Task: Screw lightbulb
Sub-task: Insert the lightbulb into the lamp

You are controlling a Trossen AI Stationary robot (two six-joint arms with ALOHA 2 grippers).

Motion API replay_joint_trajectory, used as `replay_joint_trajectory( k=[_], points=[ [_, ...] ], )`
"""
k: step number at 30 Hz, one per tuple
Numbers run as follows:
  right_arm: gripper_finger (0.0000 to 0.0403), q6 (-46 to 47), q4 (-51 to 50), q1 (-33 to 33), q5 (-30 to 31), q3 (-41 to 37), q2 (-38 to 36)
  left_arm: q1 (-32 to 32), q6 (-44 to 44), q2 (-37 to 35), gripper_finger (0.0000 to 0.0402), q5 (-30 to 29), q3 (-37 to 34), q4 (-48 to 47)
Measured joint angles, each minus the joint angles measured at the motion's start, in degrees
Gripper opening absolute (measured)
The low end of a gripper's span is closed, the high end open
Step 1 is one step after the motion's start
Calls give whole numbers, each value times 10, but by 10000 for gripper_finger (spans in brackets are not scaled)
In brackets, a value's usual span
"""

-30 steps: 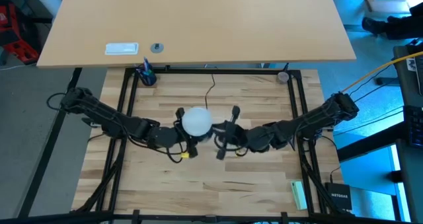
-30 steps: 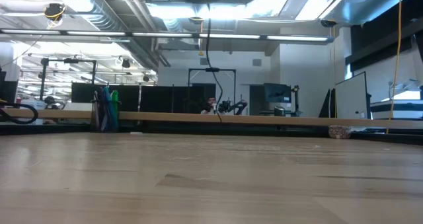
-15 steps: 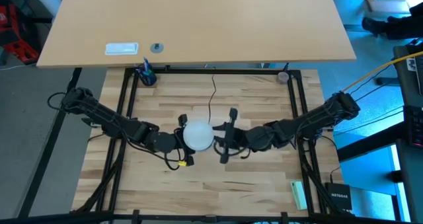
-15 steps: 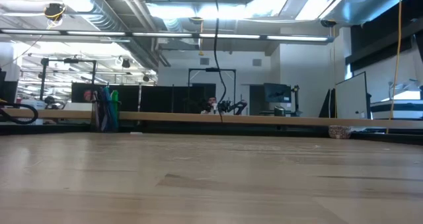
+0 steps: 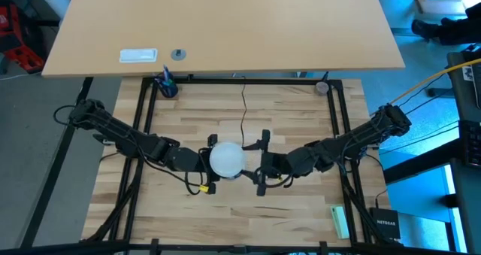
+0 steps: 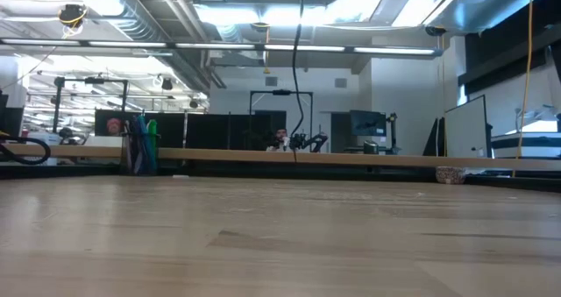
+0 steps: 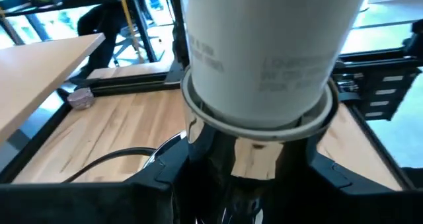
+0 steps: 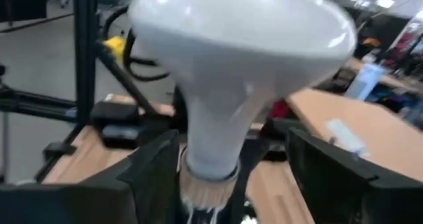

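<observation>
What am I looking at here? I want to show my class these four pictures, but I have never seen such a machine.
It is a robot with two dark arms over a wooden table. The high view looks straight down; the low view looks level across the tabletop; the other two come from cameras on the wrists. Mid-table, raised off the surface, the left gripper and the right gripper meet at a white lightbulb. The left wrist view shows its neck seated over a shiny silver socket. A thin black cord runs away from it. A green item lies by the table's edge.

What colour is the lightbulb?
The lightbulb is matte white, clearest in the right wrist view.
</observation>
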Motion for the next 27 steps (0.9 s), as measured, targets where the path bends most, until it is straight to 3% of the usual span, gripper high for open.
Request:
replay_joint_trajectory(
  k=[5, 14, 18, 21, 25, 27],
  points=[
    [279, 39, -10, -4, -83, 0, 2, 1, 0, -1, 163, 39, 0, -1],
    [279, 84, 52, -44, -217, 0, 35, 9, 1, 24, 163, 44, 0, 14],
    [275, 97, 39, -50, -233, 0, 37, 10, 0, 26, 164, 43, 0, 9],
    [245, 97, 30, -50, -235, 0, 32, 10, 2, 24, 172, 43, 0, 7],
    [167, 94, 16, -51, -239, 0, 28, 10, 0, 23, 171, 47, 0, 2],
    [161, 93, 12, -51, -223, 0, 28, 10, -2, 23, 162, 47, 0, 1]
  ],
)
